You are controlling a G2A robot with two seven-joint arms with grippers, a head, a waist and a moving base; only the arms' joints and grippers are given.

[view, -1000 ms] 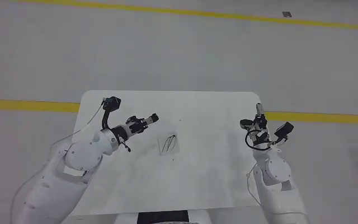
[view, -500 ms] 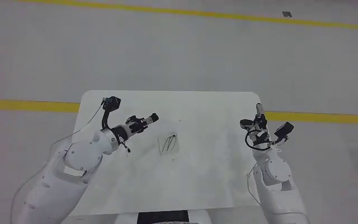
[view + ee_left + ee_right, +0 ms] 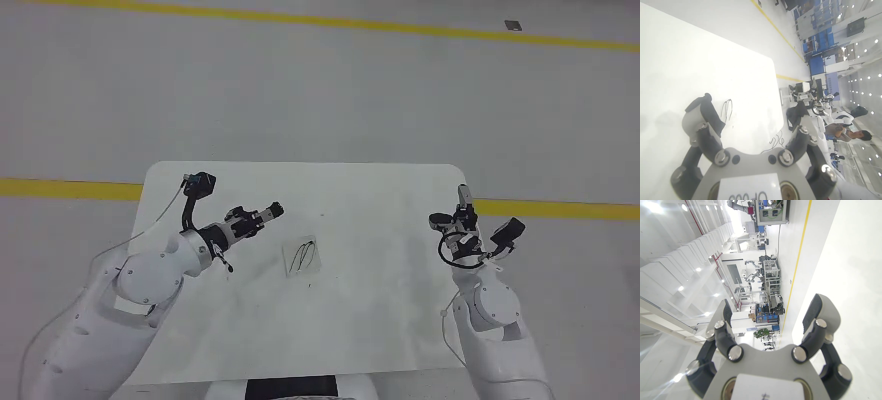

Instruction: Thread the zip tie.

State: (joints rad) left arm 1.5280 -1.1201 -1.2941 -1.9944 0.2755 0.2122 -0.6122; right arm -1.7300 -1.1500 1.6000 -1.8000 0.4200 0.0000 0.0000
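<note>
The left gripper (image 3: 751, 106) stands wide open with nothing between its fingers, over the left part of the white table (image 3: 380, 200); the zip tie (image 3: 303, 255), thin and dark, lies flat near the table's middle, just beyond that gripper; the right gripper (image 3: 771, 304), likewise spread and holding nothing, sits at the table's right edge, well apart from the zip tie
</note>
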